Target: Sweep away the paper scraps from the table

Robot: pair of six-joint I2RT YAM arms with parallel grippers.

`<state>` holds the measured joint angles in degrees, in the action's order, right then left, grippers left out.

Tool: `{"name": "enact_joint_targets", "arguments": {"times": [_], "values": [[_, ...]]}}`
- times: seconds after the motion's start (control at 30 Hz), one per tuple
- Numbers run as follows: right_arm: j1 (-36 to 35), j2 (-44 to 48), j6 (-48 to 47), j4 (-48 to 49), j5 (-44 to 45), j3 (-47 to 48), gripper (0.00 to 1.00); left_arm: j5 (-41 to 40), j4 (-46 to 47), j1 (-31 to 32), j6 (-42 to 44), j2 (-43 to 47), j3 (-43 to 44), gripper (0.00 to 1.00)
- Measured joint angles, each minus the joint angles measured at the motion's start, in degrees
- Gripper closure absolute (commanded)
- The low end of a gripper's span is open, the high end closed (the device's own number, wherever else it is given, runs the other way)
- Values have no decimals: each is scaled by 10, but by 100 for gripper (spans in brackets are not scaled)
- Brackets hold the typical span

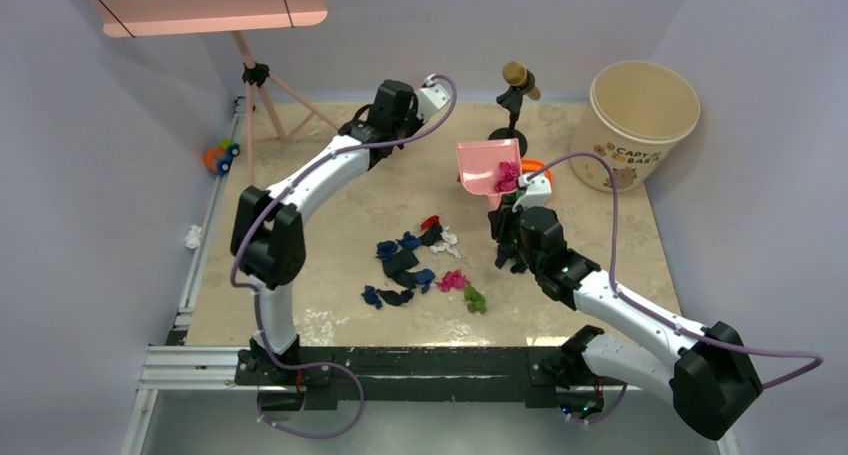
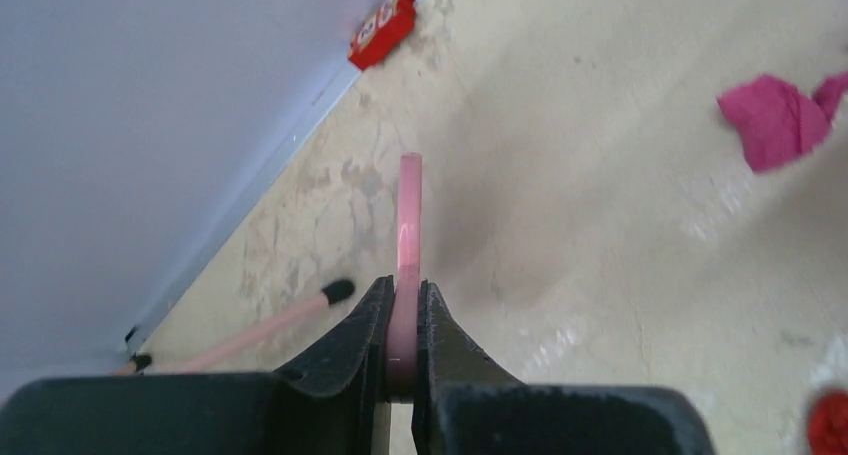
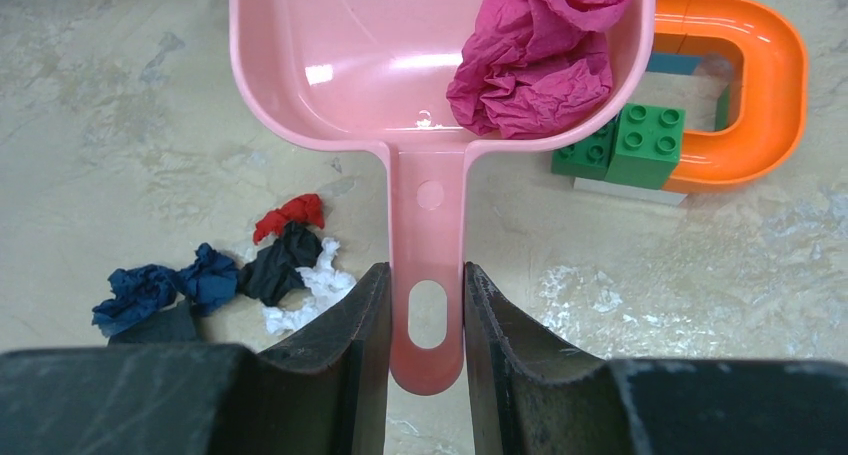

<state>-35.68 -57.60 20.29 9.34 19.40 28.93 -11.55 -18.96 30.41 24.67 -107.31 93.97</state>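
Right gripper point(image 3: 425, 275) pinches the dustpan point(image 3: 330, 65) handle (one magenta wad point(image 3: 535, 60) aboard); left gripper point(image 2: 403, 293) clamps a thin pink tool point(image 2: 410, 205). Scraps point(image 1: 415, 260) litter the table point(image 1: 330, 245) left of the dustpan, on its handle side, nearer the right arm.

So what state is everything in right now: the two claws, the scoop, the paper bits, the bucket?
Left gripper: shut on a thin pink tool.
Right gripper: shut on the dustpan handle.
Dustpan: holds one magenta wad.
Paper scraps: loose in a cluster on the table.
Bucket: upright, open top.
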Motion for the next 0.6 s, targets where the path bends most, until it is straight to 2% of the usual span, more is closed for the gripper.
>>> {"name": "enact_joint_targets", "arguments": {"times": [0.17,0.3,0.47,0.6], "values": [[0,21,1,1,22,-6,100,48,32,-16,26,-118,106,100],[0,68,3,1,52,-21,100,131,-48,-22,31,-160,160,100],[0,120,11,1,78,-40,100,243,-163,-11,63,-142,174,100],[0,134,16,1,90,-45,100,321,-238,26,97,-67,107,100]]}}
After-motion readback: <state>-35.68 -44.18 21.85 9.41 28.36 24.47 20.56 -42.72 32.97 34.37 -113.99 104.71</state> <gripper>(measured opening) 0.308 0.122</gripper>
